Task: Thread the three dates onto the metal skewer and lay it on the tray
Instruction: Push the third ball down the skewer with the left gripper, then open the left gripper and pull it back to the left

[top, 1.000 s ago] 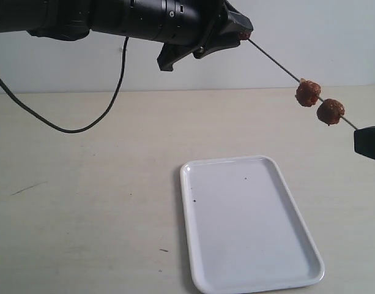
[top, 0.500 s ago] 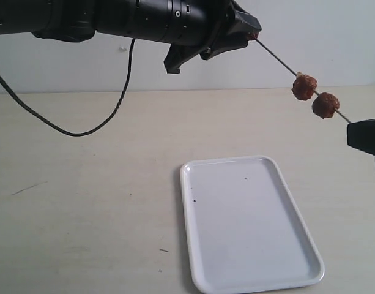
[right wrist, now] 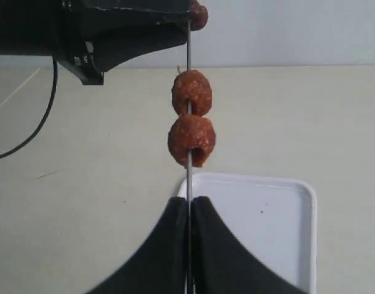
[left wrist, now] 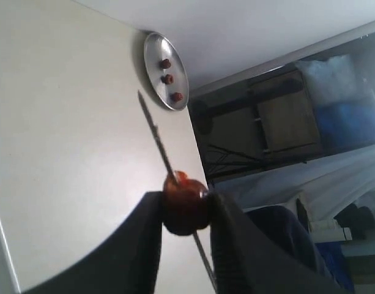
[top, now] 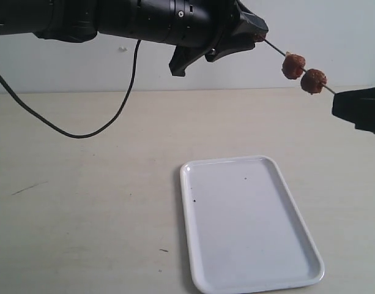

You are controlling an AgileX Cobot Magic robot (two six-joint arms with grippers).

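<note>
The two dates [top: 293,65] already threaded sat close together on the metal skewer [top: 274,47], up in the air and behind the tray [top: 248,233], which lay bare on the bench [top: 83,202]. My left pincer [top: 253,32] held the third date [left wrist: 186,208], its jaws part-way apart and squeezed against the date's sides; in the left wrist view the rod seemed to run straight through it. My right pincer [right wrist: 188,205] was closed tight on the skewer's other end, just below the lower of the pair. Over the last second the whole skewer had risen and flattened out. My right pincer had come up and inward, so the bare stretch of rod between the third date and the pair had shortened a good deal. I judged that the last date was on the rod and being closed up against its neighbours. Threading looked nearly finished, and what remained was to bring the loaded skewer down and lay it on the tray. Far off, a round metal plate [left wrist: 166,70] held three more dates.
</note>
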